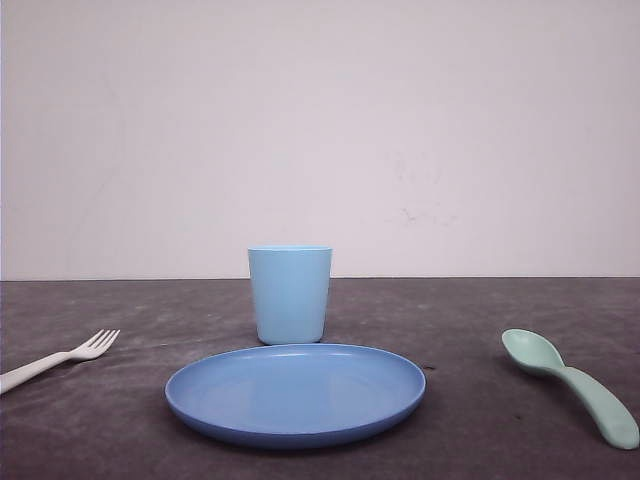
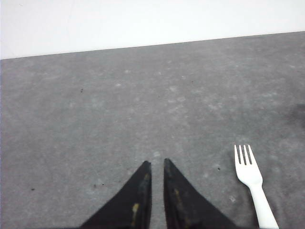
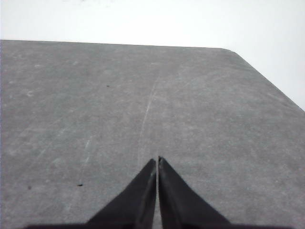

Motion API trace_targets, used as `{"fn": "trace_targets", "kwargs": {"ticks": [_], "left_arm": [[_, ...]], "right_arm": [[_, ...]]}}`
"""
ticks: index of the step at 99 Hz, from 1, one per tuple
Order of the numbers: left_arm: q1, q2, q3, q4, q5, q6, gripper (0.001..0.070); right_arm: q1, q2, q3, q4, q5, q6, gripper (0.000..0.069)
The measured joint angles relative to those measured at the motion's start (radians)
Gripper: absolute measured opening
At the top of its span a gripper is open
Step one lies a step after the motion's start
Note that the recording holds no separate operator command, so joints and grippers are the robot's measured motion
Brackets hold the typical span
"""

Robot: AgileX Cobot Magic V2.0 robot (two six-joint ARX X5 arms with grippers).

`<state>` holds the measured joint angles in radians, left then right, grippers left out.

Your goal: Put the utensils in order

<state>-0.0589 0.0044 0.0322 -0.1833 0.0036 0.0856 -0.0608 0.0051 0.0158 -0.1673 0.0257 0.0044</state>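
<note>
Plastic tableware on a matt grey table

The fork (image 1: 60, 356), spoon (image 1: 570, 383), cup (image 1: 290, 294) and plate (image 1: 295, 392) look like smooth plastic, the plate with a soft sheen along its rim. The table (image 1: 480, 420) is dull, mottled and faintly scratched, perhaps a coated board. The wrist views show black, matt fingers (image 2: 136, 200), scuffed with yellowish marks.

Forks: one, white, four tines (image 1: 62, 357), lower left of the front frame.
Spoons: one, mint green (image 1: 570, 384), lower right of the front frame.
Cups: one, light blue (image 1: 289, 293), centre of the front frame.
Plates: one, round, blue (image 1: 295, 392), lower centre.
Grippers: two, a left gripper (image 2: 154, 163) and a right gripper (image 3: 157, 160), each with two dark fingers.
Tables: one, grey (image 1: 480, 330).
</note>
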Motion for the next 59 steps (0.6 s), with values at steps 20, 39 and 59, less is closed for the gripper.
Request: {"fn": "trace_targets", "kwargs": {"ticks": [20,39,59], "left_arm": [[0.000,0.000,0.000,0.000,0.000,0.000,0.0021],[0.000,0.000,0.000,0.000,0.000,0.000,0.0021],[0.000,0.000,0.000,0.000,0.000,-0.114,0.0021]], "right_arm": [[0.000,0.000,0.000,0.000,0.000,0.000,0.0007],[0.000,0.000,0.000,0.000,0.000,0.000,0.0007],[0.000,0.000,0.000,0.003,0.000,0.000,0.0007]]}}
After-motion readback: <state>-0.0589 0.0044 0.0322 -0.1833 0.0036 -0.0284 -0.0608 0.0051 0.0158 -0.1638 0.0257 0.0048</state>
